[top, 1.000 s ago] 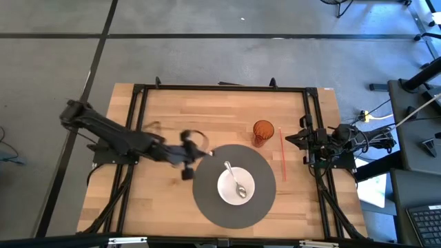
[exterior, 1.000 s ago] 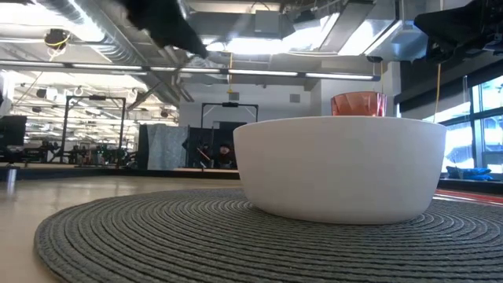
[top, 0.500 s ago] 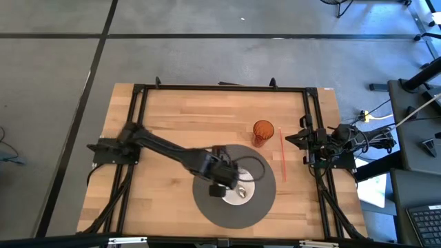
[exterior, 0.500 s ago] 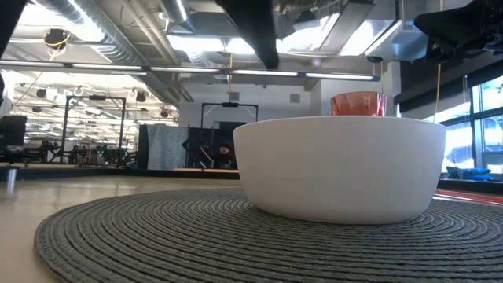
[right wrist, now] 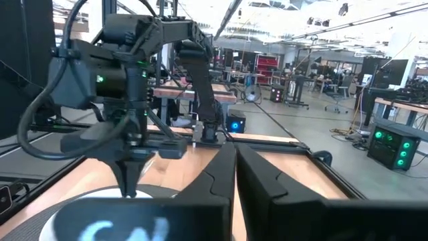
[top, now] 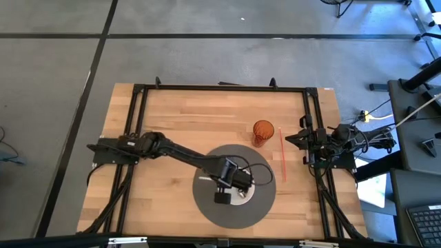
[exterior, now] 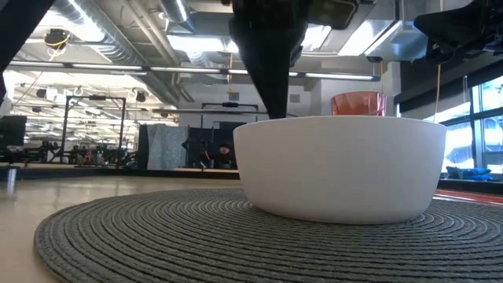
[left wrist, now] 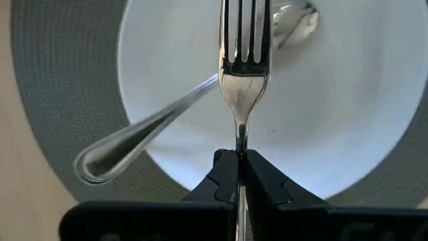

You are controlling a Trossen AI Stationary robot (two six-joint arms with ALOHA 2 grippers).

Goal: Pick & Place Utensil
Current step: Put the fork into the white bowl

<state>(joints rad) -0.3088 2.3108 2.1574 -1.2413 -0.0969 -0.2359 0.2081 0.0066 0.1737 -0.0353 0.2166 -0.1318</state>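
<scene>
Fork (left wrist: 242, 60) handle sits clamped between the closed fingers of the left hand (left wrist: 239, 161), tines reaching out over the white bowl (top: 242, 191) at the bench's (top: 172, 117) five o'clock. Inside lies a spoon (left wrist: 144, 127). The right hand (right wrist: 234, 167) waits closed and empty at three o'clock.

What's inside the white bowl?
A shiny metal spoon lies in the round white bowl. A silver fork, pinched by the left gripper, covers part of it.
</scene>
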